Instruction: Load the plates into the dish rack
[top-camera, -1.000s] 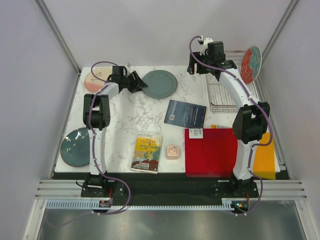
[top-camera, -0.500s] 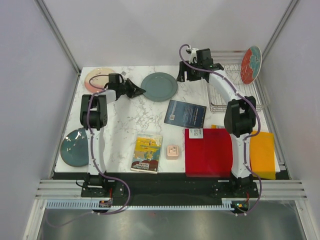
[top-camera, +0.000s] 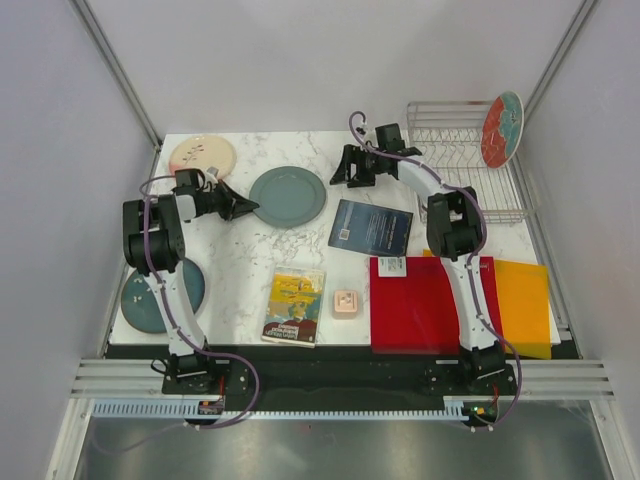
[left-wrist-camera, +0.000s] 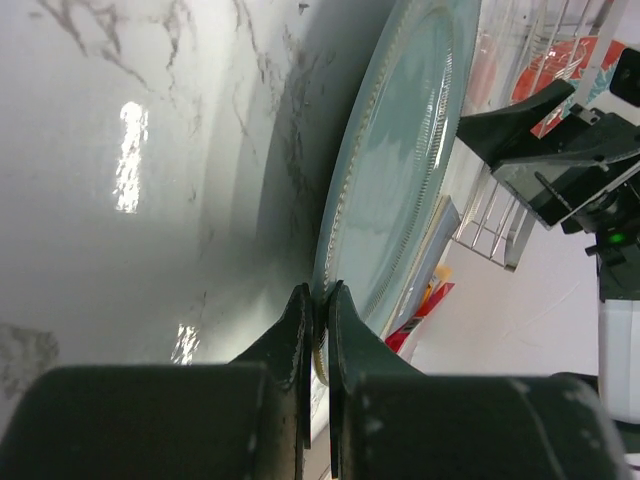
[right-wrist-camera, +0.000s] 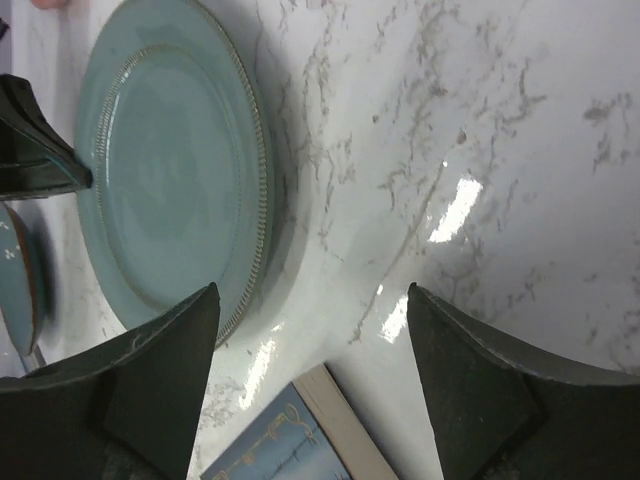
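Observation:
The plain grey-green plate (top-camera: 288, 196) lies on the marble table, and my left gripper (top-camera: 243, 207) is shut on its left rim. In the left wrist view both fingers (left-wrist-camera: 300, 330) pinch the beaded edge of that plate (left-wrist-camera: 400, 170). My right gripper (top-camera: 347, 172) hovers open just right of it, and in its own view the gripper (right-wrist-camera: 312, 295) stands over bare marble beside the plate (right-wrist-camera: 170, 170). The dish rack (top-camera: 450, 150) holds the red floral plate (top-camera: 502, 130) upright. A cream-and-pink plate (top-camera: 202, 155) and a dark teal plate (top-camera: 158, 298) lie at the left.
A blue book (top-camera: 371, 228) lies just right of the grey-green plate, near my right gripper. A yellow book (top-camera: 295, 306) and a small pink block (top-camera: 346, 302) sit at the front. A red mat (top-camera: 425, 303) and an orange mat (top-camera: 525, 305) cover the front right.
My left gripper closed on the grey-green plate's rim and dragged it left and nearer. The right arm swung from the dish rack leftward, down beside the plate.

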